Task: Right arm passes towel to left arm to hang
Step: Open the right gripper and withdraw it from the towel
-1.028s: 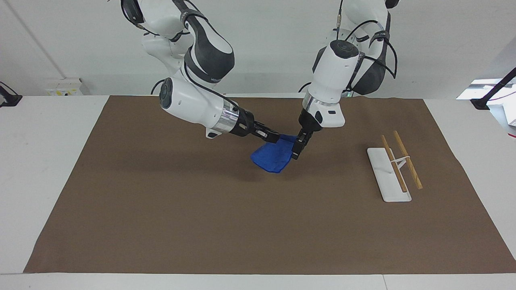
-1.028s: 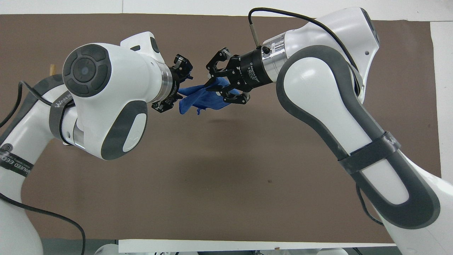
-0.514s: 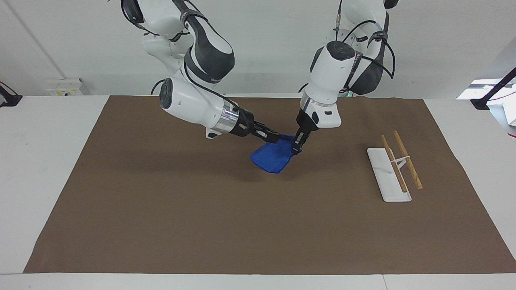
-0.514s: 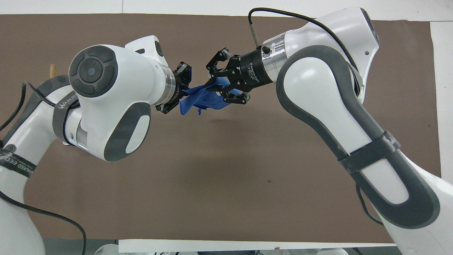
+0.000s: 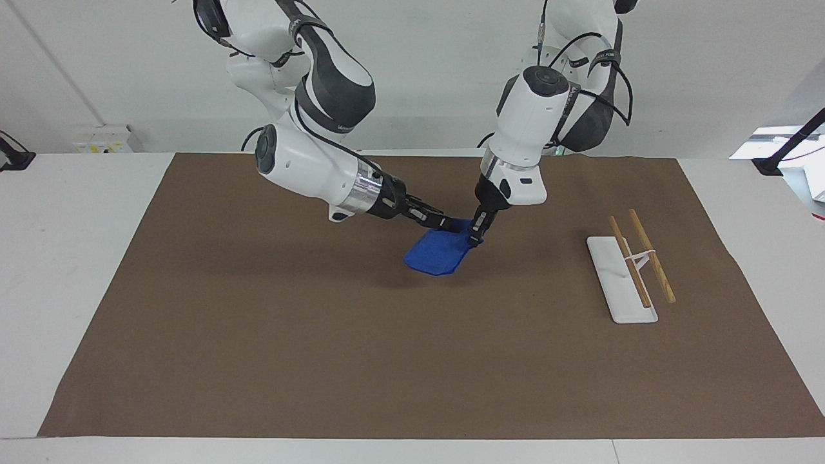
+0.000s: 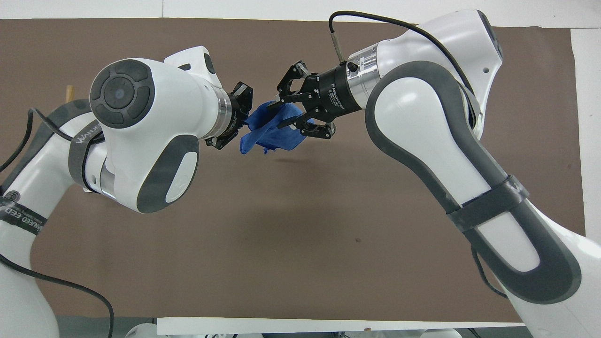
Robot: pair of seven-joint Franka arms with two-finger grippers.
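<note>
The bright blue towel (image 5: 438, 254) hangs in the air over the middle of the brown mat, between the two grippers. My left gripper (image 5: 477, 233) points down and is shut on the towel's top edge at the end toward the left arm. My right gripper (image 5: 443, 223), the one with the silver wrist ring, is at the towel's top corner toward the right arm. In the overhead view the towel (image 6: 270, 131) is bunched between the left gripper (image 6: 240, 114) and the right gripper (image 6: 284, 114).
A white rack base (image 5: 612, 283) with two wooden rods (image 5: 652, 256) stands on the brown mat (image 5: 258, 335) toward the left arm's end. In the overhead view only a rod tip (image 6: 69, 91) shows beside the left arm.
My left gripper moved in and shut on the towel's edge. The towel has bunched up and sagged slightly between the grippers. The right arm has barely moved.
</note>
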